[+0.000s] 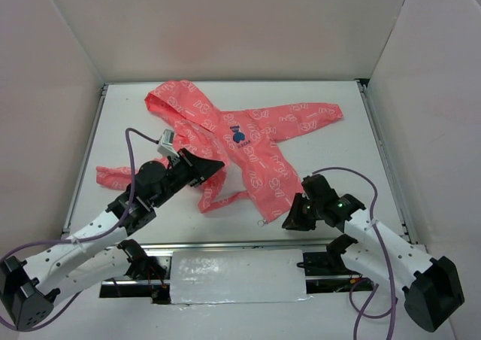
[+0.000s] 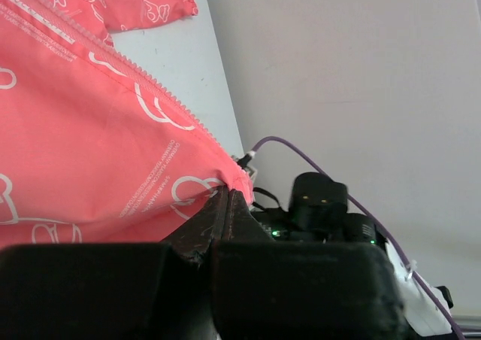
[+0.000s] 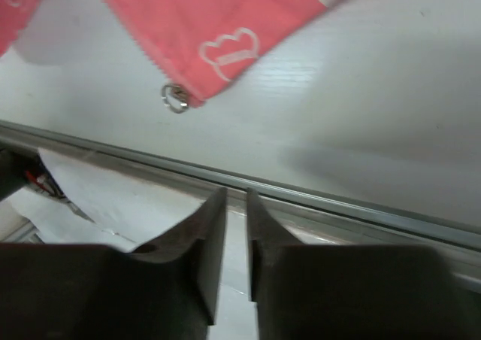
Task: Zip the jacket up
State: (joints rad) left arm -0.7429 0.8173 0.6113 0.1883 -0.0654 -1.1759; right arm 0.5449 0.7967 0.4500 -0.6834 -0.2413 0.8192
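Note:
The coral-pink jacket lies open on the white table, hood at the far left, with a blue emblem on the chest. My left gripper is shut on the lower corner of the jacket's left front panel, seen in the left wrist view where the jacket and its zipper teeth show. My right gripper hovers low at the near edge, empty, its fingers a narrow gap apart. The metal zipper pull ring hangs at the hem corner of the right panel, just left of this gripper.
White walls enclose the table on three sides. A metal rail runs along the near edge, with a white sheet below it; the rail also shows in the right wrist view. Purple cables loop over both arms.

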